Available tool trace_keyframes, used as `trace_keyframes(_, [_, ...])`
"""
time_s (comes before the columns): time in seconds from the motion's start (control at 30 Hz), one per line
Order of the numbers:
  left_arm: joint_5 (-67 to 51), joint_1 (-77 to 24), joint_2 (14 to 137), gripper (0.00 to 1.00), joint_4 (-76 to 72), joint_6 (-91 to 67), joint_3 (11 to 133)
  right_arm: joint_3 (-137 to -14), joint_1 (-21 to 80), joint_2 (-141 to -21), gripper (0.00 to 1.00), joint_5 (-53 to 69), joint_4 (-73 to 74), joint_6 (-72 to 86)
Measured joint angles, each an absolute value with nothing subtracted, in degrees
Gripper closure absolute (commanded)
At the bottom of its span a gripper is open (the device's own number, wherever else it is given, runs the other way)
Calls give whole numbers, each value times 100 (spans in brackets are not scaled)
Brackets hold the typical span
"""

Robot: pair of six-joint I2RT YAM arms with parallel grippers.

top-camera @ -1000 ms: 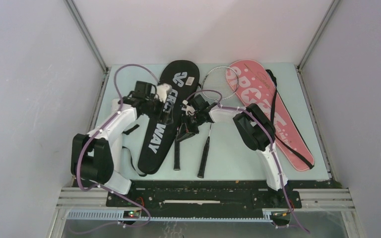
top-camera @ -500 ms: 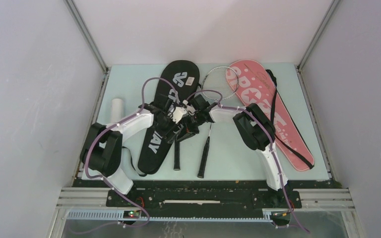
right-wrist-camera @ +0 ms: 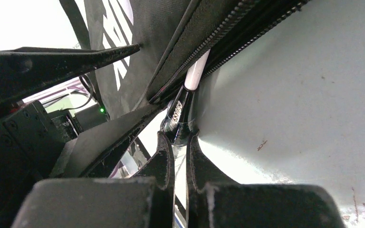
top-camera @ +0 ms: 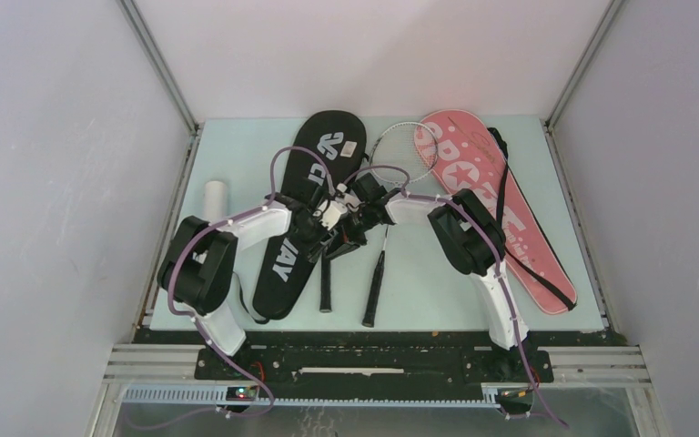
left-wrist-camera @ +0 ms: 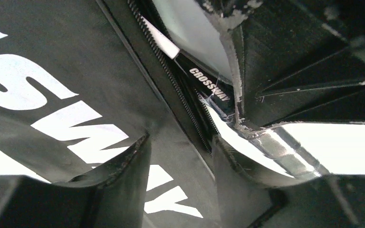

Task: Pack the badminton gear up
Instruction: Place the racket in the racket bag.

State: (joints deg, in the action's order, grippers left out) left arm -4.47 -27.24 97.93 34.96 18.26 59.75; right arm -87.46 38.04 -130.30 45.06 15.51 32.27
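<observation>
Right wrist view: racket [right-wrist-camera: 177, 116] shaft pinched between the fully closed fingers of the right tool [right-wrist-camera: 178, 137], just short of where the shaft runs into the open zip mouth of the cover [right-wrist-camera: 140, 45].

Top view:
- Racket [top-camera: 325, 289] lies with its long axis about 12 to 6: handle out at 6, head hidden in the cover toward 12.
- Cover [top-camera: 329, 146] lies on the table [top-camera: 428, 291], long axis 1 to 7, near table centre.
- Right tool [top-camera: 353, 228] grips at the cover's 3 o'clock edge.
- Left tool [top-camera: 328, 218] sits at 9 of the right tool, nearly touching it.

Left wrist view: left tool [left-wrist-camera: 180, 147] is part open, its jaws astride the cover's zip edge. Fabric lies between them, but no pinch is visible.

Judgement: seating the racket turns on sliding it along its own axis toward 12. The right arm has it. The left arm is better placed to hold the mouth apart.

Room:
- The tools are crowded, with little play sideways.
- Second racket [top-camera: 375, 282] lies just beside at 3, roughly parallel.
- Open table at 6.
- Pink cover [top-camera: 510, 218] is well apart at 3.
- Tube [top-camera: 214, 195] is well apart at 9.
</observation>
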Motion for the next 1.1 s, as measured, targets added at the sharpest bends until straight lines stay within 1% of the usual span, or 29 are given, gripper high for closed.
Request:
trace_keyframes(0.17, [-456,-2727,9806,71,3380,1745,5920,-8737,3789,-13032,100,4525,1549,3245])
trace_keyframes(0.37, [-467,-2742,9806,90,3197,1625,5826,-8737,3778,-13047,100,4563,1549,3284])
trace_keyframes(0.43, [-462,-2749,9806,99,3177,1575,5815,-8737,3774,-13054,100,4580,1542,3282])
trace_keyframes(0.7, [-580,-2641,9736,100,3096,1240,5754,-8766,3776,-13054,100,4580,1559,3258])
trace_keyframes(0.93, [-1575,-2235,9356,100,3009,1041,5601,-8993,3774,-13190,100,4685,1747,3271])
trace_keyframes(1.1, [-2187,-2163,9181,100,2950,987,5601,-9157,3756,-13299,100,4814,1861,3295])
